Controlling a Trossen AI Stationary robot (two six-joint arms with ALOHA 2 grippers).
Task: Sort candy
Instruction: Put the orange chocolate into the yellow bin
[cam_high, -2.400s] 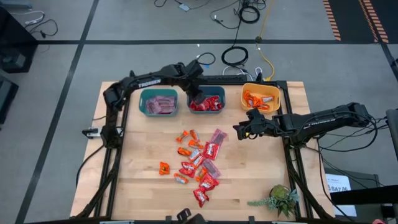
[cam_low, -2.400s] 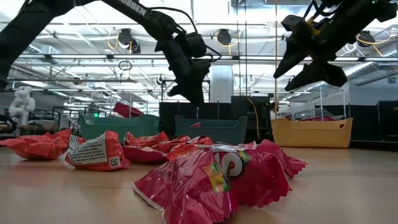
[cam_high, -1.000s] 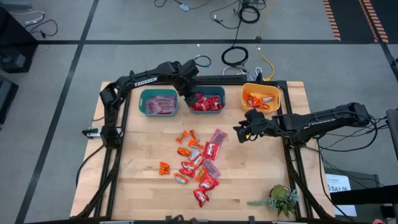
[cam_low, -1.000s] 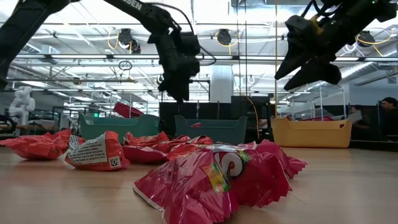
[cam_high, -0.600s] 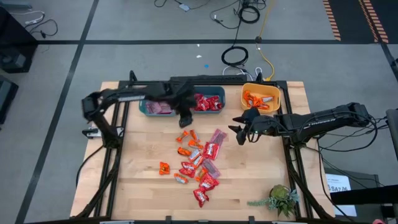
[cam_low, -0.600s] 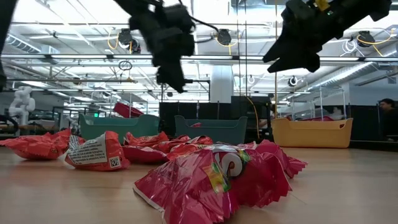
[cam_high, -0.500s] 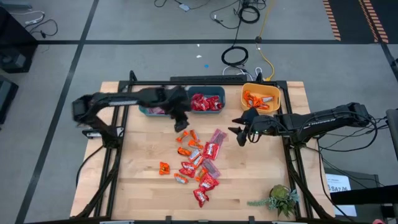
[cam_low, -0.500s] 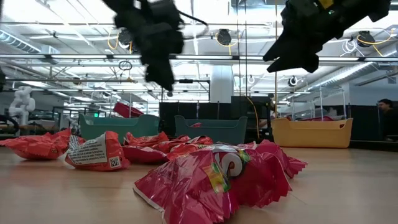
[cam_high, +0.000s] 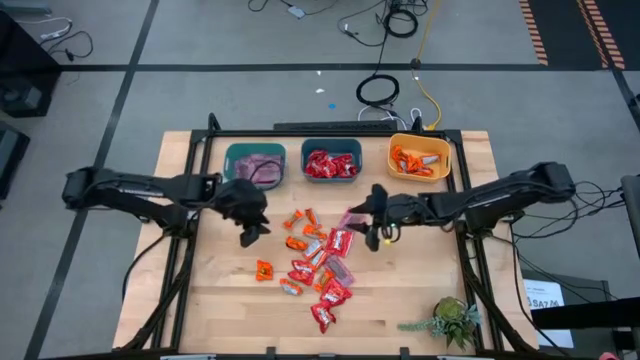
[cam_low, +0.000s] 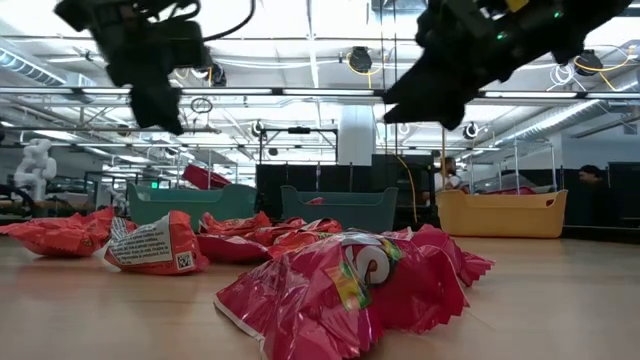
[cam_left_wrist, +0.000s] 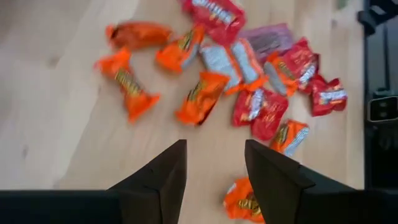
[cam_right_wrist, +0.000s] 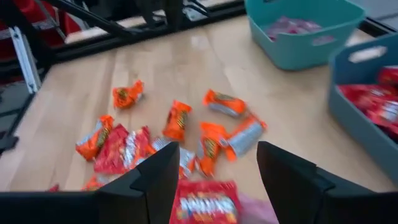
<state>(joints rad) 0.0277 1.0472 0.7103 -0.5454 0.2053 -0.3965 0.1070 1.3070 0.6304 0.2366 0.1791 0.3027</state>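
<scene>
The candy (cam_high: 315, 255) lies in a loose pile of red, orange and mauve wrappers on the wooden table's middle, also seen as candy (cam_left_wrist: 199, 99) and candy (cam_right_wrist: 177, 121) in the wrist views. My left gripper (cam_high: 250, 232) hovers open just left of the pile, above the table, with bare wood between its fingers (cam_left_wrist: 165, 177). My right gripper (cam_high: 372, 238) hovers open at the pile's right edge, over a red sweet (cam_right_wrist: 204, 205) that lies on the table. In the low view both my left gripper (cam_low: 160, 100) and my right gripper (cam_low: 430, 100) hang well above the sweets.
Three bins stand along the far edge: a teal bin (cam_high: 255, 165) with mauve sweets, a teal bin (cam_high: 331, 163) with red ones, a yellow bin (cam_high: 419, 157) with orange ones. A small plant (cam_high: 450, 322) sits at the near right corner. Bare wood lies left and right of the pile.
My left gripper has swung from over the middle teal bin toward the table's near and left side, ending beside the pile's left edge. My right gripper has moved left toward the pile, rolling and tipping downward. Both have stayed open. The sweets have not moved.
</scene>
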